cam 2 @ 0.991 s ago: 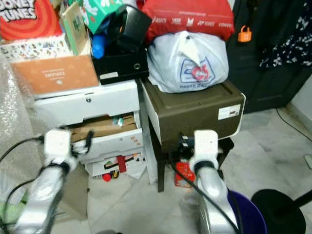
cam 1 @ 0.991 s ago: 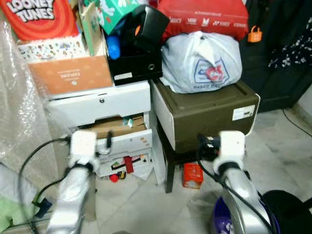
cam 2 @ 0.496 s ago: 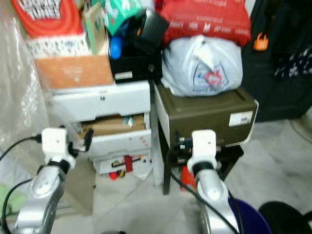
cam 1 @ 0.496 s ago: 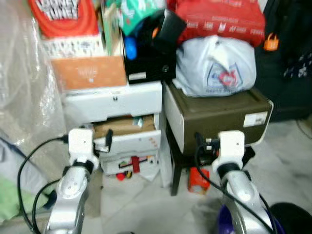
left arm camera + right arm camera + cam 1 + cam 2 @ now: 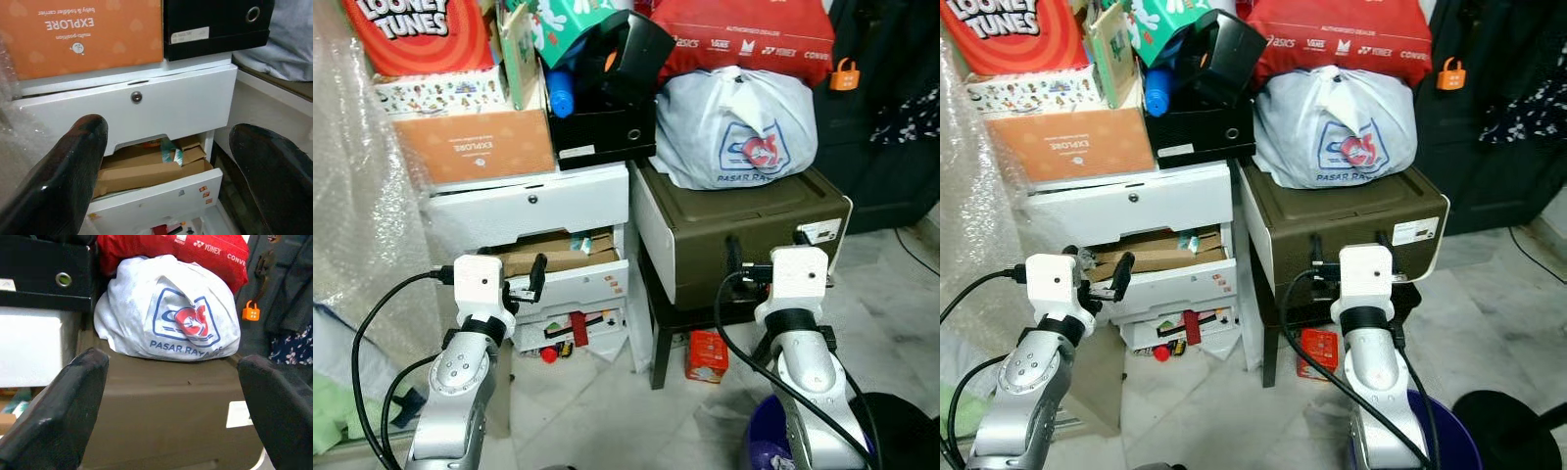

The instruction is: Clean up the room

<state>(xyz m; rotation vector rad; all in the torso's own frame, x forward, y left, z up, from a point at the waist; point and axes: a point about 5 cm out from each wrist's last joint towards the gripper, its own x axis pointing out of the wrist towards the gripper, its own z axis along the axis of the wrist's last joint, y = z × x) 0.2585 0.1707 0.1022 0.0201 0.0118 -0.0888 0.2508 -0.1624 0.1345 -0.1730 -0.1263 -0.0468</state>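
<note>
Left gripper (image 5: 168, 161): raised at about 8 o'clock in the head views, fingers (image 5: 63, 181) spread wide and holding nothing, aimed at the white drawer unit.
Right gripper (image 5: 171, 401): raised at about 4 o'clock, fingers (image 5: 54, 406) likewise apart and empty, facing the brown cabinet.
Floor clutter: a small red packet (image 5: 707, 354) lies under the cabinet at 6 o'clock; a small red ball (image 5: 547, 354) and loose papers sit at the foot of the drawers, near 7 o'clock.
Open drawer (image 5: 570, 277): stands pulled out in the white drawer unit (image 5: 533, 206), stuffed with cardboard (image 5: 146, 169) that rises above its rim.
Brown cabinet (image 5: 744, 240): just beside the drawers, carrying a white plastic bag (image 5: 168, 308) with a red bag (image 5: 186, 249) behind it.
Stack at 11 o'clock: an orange box (image 5: 475, 147), a black file box (image 5: 604, 132) and more cartons heaped on the drawer unit.
Risk: pushing the drawer shut would likely jam on the raised cardboard, and a shove could rock the loose heap above and bring it down.
Risk two: the cables trailing from both wrists hang in loops and could snag.
</note>
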